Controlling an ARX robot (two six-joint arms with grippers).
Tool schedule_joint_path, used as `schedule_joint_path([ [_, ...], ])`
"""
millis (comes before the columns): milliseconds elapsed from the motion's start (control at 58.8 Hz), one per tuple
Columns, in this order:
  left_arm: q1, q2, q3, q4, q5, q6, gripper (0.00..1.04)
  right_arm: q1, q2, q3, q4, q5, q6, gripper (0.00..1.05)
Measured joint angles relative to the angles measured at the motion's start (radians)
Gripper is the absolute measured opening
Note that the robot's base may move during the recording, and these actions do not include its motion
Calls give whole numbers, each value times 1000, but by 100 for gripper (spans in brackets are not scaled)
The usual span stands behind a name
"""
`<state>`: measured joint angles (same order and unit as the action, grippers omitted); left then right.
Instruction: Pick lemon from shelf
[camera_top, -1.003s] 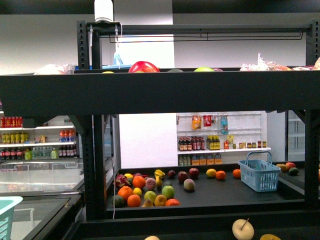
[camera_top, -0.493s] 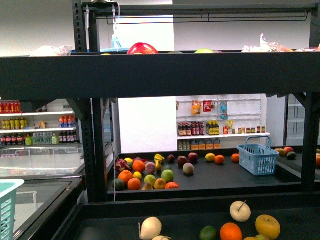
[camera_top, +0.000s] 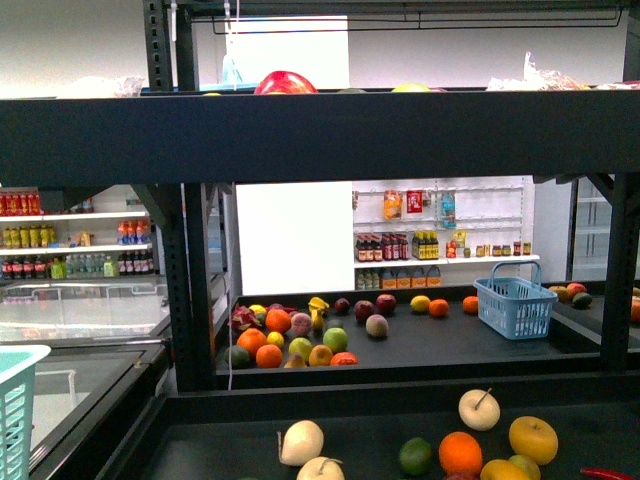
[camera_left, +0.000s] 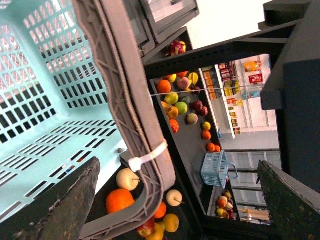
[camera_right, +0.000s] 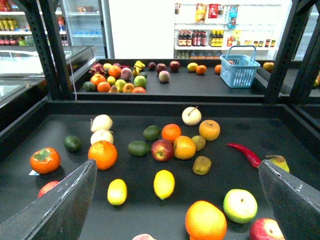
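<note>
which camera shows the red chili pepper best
Right wrist view: the red chili pepper lies whole on the shelf. Front view catches only an end at its frame edge; left wrist view does not show it.

Left claw (camera_left: 177, 162): two broad wedge-shaped fingers (camera_left: 60, 210), dark grey, matt, with a grainy, slightly scuffed skin. Right claw (camera_right: 176, 164): fingers (camera_right: 295, 200) of the same dark grey wedge shape, edges paler.

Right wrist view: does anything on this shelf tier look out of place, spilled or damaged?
One thing stands out. A red chili pepper lies among the fruit on the shelf; it looks like the only item there that is not a fruit. Nothing appears spilled or broken.
</note>
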<state>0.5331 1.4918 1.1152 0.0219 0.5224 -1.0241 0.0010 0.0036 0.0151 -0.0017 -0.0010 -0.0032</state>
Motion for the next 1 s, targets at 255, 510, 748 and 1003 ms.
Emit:
schedule_joint_path([
  [255,1,114,56,57,5,-118,97,0,0,0,0,0,0,97],
  [510,13,224,128,137,-3,-232,97,0,0,0,0,0,0,97],
  [748,16,305,160,189,-26,-292,97,0,0,0,0,0,0,97],
  [1003,16,333,173,214,-49,-307,58,0,0,0,0,0,0,97],
])
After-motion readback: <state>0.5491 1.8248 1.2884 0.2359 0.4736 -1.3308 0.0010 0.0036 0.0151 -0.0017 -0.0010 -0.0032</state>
